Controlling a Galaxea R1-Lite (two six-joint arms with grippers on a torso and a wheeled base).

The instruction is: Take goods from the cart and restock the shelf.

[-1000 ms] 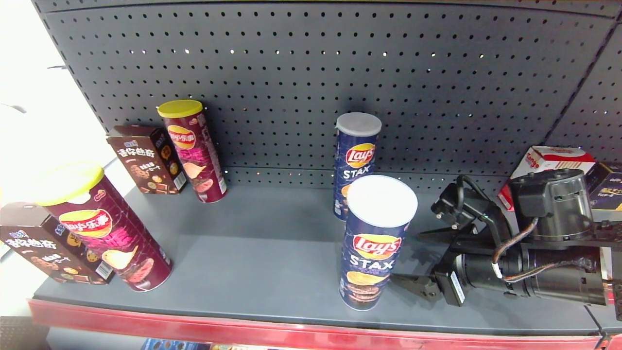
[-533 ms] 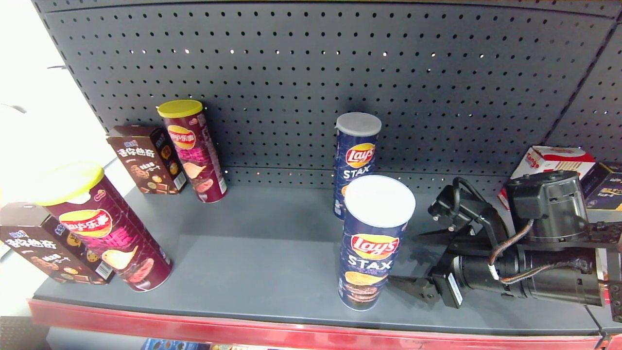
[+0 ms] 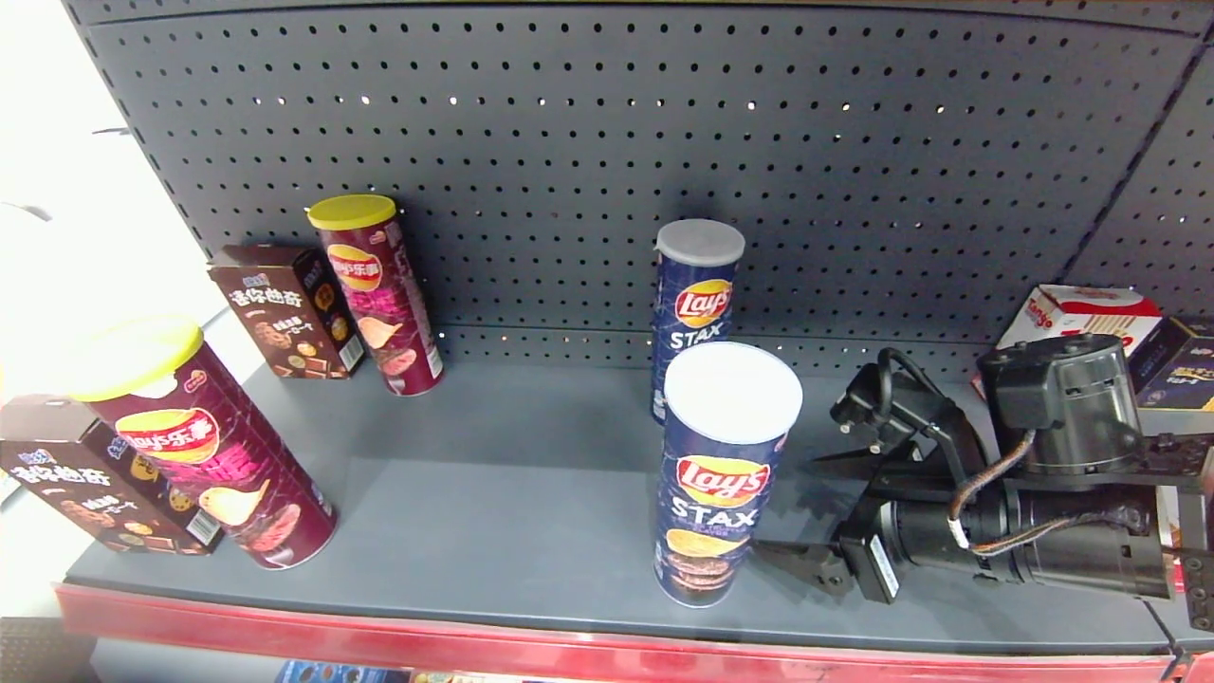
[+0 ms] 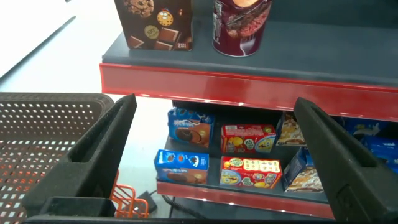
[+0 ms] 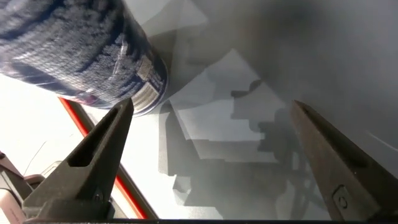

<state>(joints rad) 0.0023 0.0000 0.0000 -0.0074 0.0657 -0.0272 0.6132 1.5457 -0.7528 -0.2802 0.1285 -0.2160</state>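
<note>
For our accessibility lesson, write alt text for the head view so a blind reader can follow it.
A blue chip can with a white lid stands upright near the front of a grey shelf, the robot's open right gripper close beside it. A second blue can stands behind; two maroon cans and two brown boxes stand farther left.

The right arm [image 3: 1034, 550] is lying nearly level, coming in from the robot's right and pointing toward its left, with a cable looping over the wrist. The right gripper [image 3: 787, 505] is holding its jaws spread wide and gripping nothing; one finger [image 3: 806, 562] is sitting toward the front, the other farther back. The left gripper [image 4: 214, 101] is facing forward, its jaws likewise spread wide with nothing between them.
</note>
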